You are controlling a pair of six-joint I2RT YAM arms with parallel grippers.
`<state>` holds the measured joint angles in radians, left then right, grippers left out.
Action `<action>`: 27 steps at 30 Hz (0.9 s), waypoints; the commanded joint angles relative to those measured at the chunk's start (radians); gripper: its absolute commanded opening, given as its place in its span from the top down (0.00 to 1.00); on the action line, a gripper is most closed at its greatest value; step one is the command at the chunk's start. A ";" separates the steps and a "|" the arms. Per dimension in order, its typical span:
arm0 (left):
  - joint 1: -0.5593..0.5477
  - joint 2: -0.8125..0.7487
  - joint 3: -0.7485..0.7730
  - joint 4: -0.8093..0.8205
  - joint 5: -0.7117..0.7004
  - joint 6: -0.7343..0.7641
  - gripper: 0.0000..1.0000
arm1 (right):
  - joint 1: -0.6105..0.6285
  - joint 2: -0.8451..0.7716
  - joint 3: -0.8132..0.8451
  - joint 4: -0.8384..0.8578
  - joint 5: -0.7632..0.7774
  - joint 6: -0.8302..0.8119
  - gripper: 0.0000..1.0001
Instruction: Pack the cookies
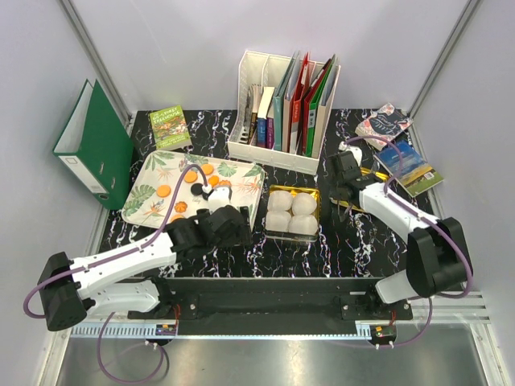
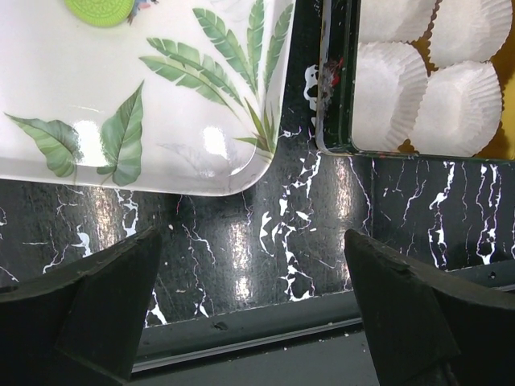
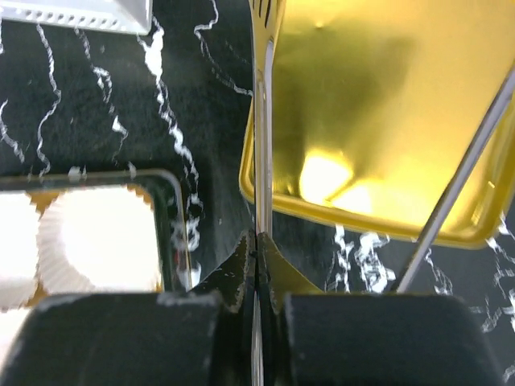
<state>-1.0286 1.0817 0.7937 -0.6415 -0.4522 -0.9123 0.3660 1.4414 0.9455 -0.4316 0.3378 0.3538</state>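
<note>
text: none legible | green book cover (image 1: 170,127), binder label (image 1: 80,174): blurred

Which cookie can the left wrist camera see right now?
The green cookie, cut off by the top edge of the left wrist view, lying on the leaf-print tray. The orange cookies appear only from above.

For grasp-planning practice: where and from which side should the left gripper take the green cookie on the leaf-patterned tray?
Probably by opposite points of its rim, straight down from above. The green cookie is a thin disc lying flat on the tray, so only its edge offers a pinch.
</note>
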 commanded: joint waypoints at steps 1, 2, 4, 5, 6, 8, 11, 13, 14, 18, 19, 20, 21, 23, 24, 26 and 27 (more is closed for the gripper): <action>-0.004 -0.011 -0.010 0.036 0.015 0.000 0.01 | -0.042 0.046 -0.007 0.146 -0.031 -0.044 1.00; -0.004 -0.012 -0.013 0.036 0.015 0.001 0.01 | -0.047 0.056 -0.004 0.154 -0.028 -0.044 1.00; -0.004 -0.017 -0.014 0.036 0.010 0.004 0.01 | -0.056 0.080 -0.002 0.156 -0.026 -0.039 1.00; -0.004 -0.017 -0.016 0.036 0.009 0.003 0.01 | -0.058 0.085 -0.007 0.156 -0.029 -0.035 1.00; -0.004 -0.019 -0.017 0.037 0.007 0.003 0.01 | -0.059 0.089 -0.010 0.156 -0.031 -0.030 1.00; -0.004 -0.016 -0.021 0.039 0.006 0.001 0.01 | -0.064 0.094 -0.027 0.152 -0.034 -0.007 1.00; -0.005 -0.002 -0.022 0.045 0.012 0.001 0.01 | -0.065 0.091 -0.050 0.148 -0.039 0.019 1.00; -0.005 0.009 -0.022 0.048 0.018 0.001 0.01 | -0.065 0.085 -0.062 0.148 -0.039 0.025 1.00; -0.005 0.012 -0.021 0.049 0.020 0.001 0.01 | -0.065 0.079 -0.066 0.146 -0.036 0.034 1.00; -0.004 0.015 -0.017 0.049 0.015 0.004 0.01 | -0.065 0.007 -0.073 0.146 -0.045 0.051 1.00; -0.004 0.014 -0.016 0.049 0.014 0.004 0.01 | -0.065 -0.033 -0.070 0.146 -0.046 0.060 1.00; -0.004 0.014 -0.014 0.049 0.012 0.004 0.01 | -0.065 -0.054 -0.067 0.146 -0.048 0.062 1.00; -0.004 0.012 -0.013 0.049 0.007 0.004 0.01 | -0.065 -0.076 -0.062 0.145 -0.052 0.065 1.00; -0.005 0.009 -0.010 0.046 0.001 0.001 0.01 | -0.065 -0.146 -0.050 0.133 -0.060 0.085 1.00; -0.004 0.006 -0.010 0.043 -0.003 -0.005 0.01 | -0.064 -0.170 -0.045 0.126 -0.066 0.092 1.00; -0.005 -0.015 -0.014 0.034 -0.028 -0.013 0.01 | -0.059 -0.234 -0.031 0.110 -0.091 0.114 1.00; -0.004 -0.026 -0.016 0.028 -0.039 -0.023 0.01 | -0.052 -0.251 -0.025 0.102 -0.098 0.117 1.00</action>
<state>-1.0286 1.0943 0.7742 -0.6334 -0.4473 -0.9146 0.3065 1.2976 0.8692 -0.3225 0.2779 0.4248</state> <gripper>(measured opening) 0.984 0.009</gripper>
